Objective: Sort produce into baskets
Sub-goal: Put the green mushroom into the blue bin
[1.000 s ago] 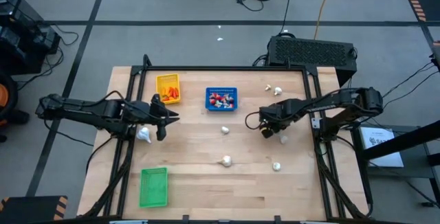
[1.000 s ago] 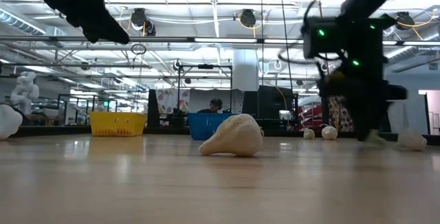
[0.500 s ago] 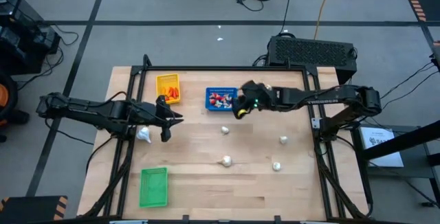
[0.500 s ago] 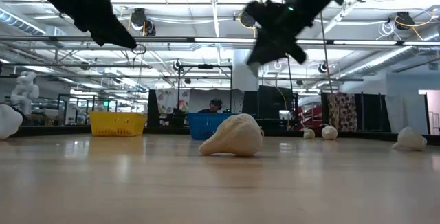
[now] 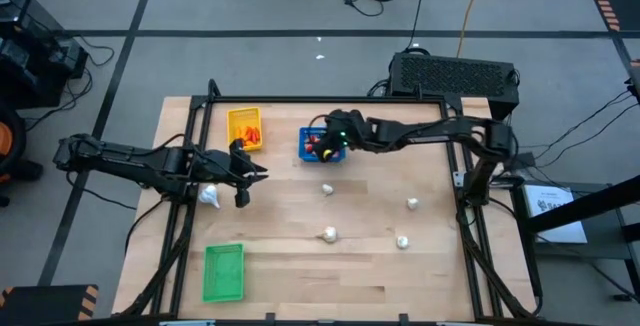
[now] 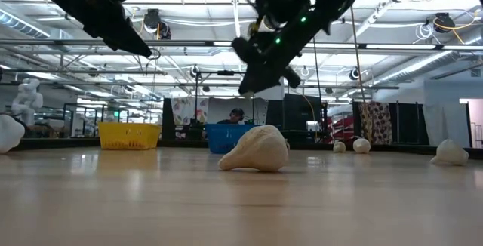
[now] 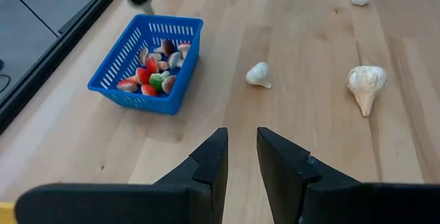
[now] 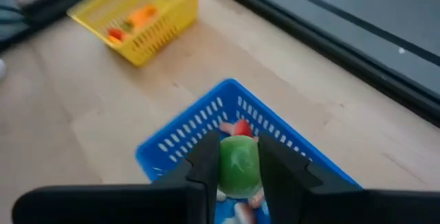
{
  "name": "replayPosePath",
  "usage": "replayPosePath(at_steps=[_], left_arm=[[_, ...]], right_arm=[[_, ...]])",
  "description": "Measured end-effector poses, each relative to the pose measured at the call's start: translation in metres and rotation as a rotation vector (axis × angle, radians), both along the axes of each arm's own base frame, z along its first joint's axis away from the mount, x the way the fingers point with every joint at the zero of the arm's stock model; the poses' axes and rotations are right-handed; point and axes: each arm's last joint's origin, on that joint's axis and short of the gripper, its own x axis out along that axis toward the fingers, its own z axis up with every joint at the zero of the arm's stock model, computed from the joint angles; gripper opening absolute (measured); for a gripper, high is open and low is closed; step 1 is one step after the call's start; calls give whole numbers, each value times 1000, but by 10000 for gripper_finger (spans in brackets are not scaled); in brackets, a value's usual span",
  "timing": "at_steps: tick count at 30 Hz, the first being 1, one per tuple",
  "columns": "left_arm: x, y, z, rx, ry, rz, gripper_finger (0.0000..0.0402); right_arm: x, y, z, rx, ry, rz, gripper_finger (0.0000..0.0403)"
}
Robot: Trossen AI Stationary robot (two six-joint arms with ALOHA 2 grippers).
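My right gripper (image 5: 324, 146) hovers over the blue basket (image 5: 305, 152), shut on a small green-topped produce piece (image 8: 239, 163). The blue basket (image 8: 180, 143) holds several red-and-white pieces. The yellow basket (image 5: 245, 126), left of it, holds orange pieces. The green basket (image 5: 224, 271) sits at the near left. Several whitish garlic bulbs (image 5: 327, 189) lie loose on the table. My left gripper (image 5: 248, 172) hangs above the table's left part, open by a narrow gap (image 7: 240, 159) with nothing in it. My right gripper pinches the small green-topped piece by its two sides (image 8: 227, 170) between its two fingers. The fingers slant down from the table's right side. The piece is lifted clear, above the inside of the blue basket.
A bulb (image 5: 209, 196) lies just near my left gripper. Others lie at mid table (image 5: 328, 234), at the near right (image 5: 402, 241), at the right (image 5: 412, 203) and at the far right (image 5: 405, 132). A black frame (image 5: 455, 166) borders the table.
My right gripper has swung from the table's right part, low beside a bulb, up and toward the far left until it is over the blue basket, tipping from pointing steeply down to slanting. The bulbs have stayed where they lay.
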Motion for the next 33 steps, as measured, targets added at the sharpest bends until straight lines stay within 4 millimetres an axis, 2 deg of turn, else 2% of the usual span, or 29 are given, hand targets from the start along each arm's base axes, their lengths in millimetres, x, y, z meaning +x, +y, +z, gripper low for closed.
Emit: replayPosePath(at_steps=[4, 7, 10, 14, 17, 22, 26, 33], left_arm=[[0, 0, 0, 19, 4, -13, 86], [0, 0, 0, 47, 7, -31, 86], [3, 0, 5, 108, -38, -48, 86], [9, 0, 18, 185, -170, -70, 86], [11, 0, 21, 200, -206, -77, 86], [10, 0, 19, 197, -181, -80, 86], [10, 0, 18, 176, -182, -71, 86], [9, -1, 17, 163, -170, -98, 86]], right_arm=[[10, -10, -9, 15, 85, -8, 96], [13, -15, -8, 22, 144, -10, 124], [12, -19, -3, 33, 182, -18, 156], [13, -25, 13, 43, 205, -13, 195], [9, -29, 26, 95, 264, -14, 217], [-15, -45, 28, 175, 453, -108, 233], [-40, -69, 23, 247, 574, -217, 231], [-79, -112, 18, 350, 676, -353, 231]])
